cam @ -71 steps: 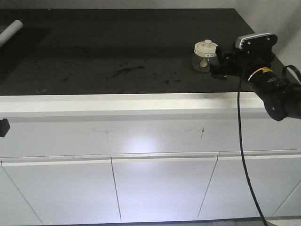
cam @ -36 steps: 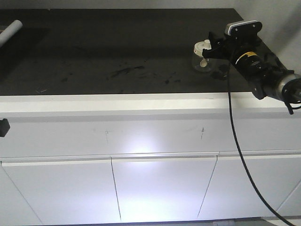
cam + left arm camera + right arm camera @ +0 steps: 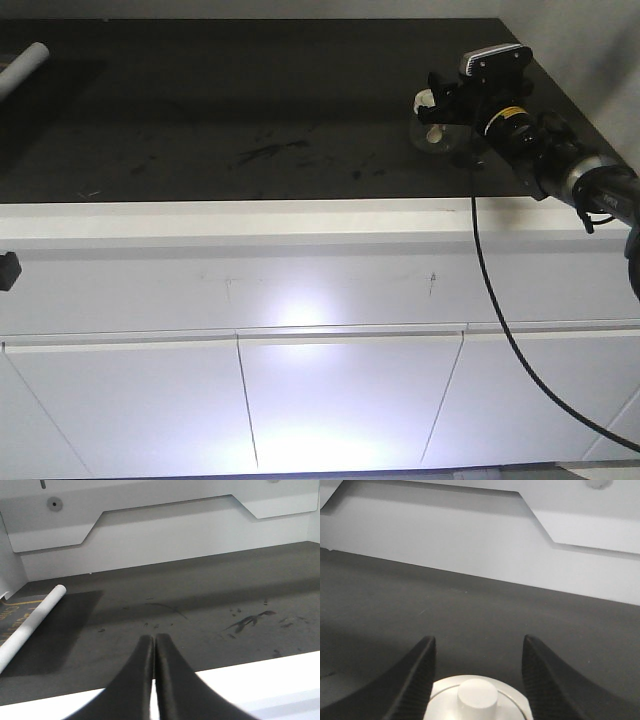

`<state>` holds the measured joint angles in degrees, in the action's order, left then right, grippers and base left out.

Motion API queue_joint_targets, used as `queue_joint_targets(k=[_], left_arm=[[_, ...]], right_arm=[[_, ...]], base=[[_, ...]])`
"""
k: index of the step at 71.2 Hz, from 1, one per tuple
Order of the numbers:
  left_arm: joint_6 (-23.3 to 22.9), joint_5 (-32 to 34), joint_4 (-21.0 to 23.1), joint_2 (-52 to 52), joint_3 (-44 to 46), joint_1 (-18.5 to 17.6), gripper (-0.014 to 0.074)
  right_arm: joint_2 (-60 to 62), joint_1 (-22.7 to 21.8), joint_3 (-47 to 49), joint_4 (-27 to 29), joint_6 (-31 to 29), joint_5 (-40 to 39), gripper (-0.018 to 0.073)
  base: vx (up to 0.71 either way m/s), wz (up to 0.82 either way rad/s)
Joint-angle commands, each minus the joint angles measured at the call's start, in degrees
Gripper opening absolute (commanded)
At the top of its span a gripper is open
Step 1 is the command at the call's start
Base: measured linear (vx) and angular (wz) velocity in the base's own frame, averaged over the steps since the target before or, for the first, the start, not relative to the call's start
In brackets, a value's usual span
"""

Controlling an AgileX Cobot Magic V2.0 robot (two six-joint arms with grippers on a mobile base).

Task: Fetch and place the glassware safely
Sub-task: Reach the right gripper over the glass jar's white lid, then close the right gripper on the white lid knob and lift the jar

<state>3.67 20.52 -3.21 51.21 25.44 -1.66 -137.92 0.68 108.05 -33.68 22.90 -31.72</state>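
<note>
Glass jar [image 3: 477,697] sits on the dark desk [image 3: 470,615], lid knob centred between the right fingers [image 3: 412,680], which are spread wide on either side; contact unclear. Left fingers [image 3: 145,680] pressed together, empty, above the desk's front edge; white tube [image 3: 30,625] to their left.

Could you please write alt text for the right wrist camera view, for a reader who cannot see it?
The right gripper is open, its two black fingers flanking a cream-white knobbed lid at the bottom edge. Beyond it lie a dark countertop and a white wall panel.
</note>
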Motion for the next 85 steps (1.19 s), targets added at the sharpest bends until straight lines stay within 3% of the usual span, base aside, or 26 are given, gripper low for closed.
queue_joint_targets(k=[1,43,51,62,85], left_arm=[[-0.16,4.03,0.29,-0.71,1.49,-0.36,-0.0007],[-0.16,4.03,0.29,-0.71,1.49,-0.36,-0.0007],[-0.16,4.03,0.29,-0.71,1.49,-0.36,-0.0007],[-0.16,4.03,0.29,-0.71,1.49,-0.36,-0.0007],[-0.16,4.03,0.29,-0.71,1.49,-0.36,-0.0007]], right_arm=[[2.33,-0.25,3.57,0.57,1.9,-3.41,0.0383],[-3.6,-0.25,10.84,0.52,3.59,-1.08,0.037],[-3.6,-0.25,10.84,0.46,3.59,-1.08,0.0276],[-3.6,-0.25,10.84,0.41,4.01,-1.55,-0.0015],[-0.92,-0.25,10.84,0.41,5.29,-0.65,-0.0004]], base=[[0.0,0.01],[0.0,0.0],[0.0,0.0],[0.0,0.0],[0.0,0.0]])
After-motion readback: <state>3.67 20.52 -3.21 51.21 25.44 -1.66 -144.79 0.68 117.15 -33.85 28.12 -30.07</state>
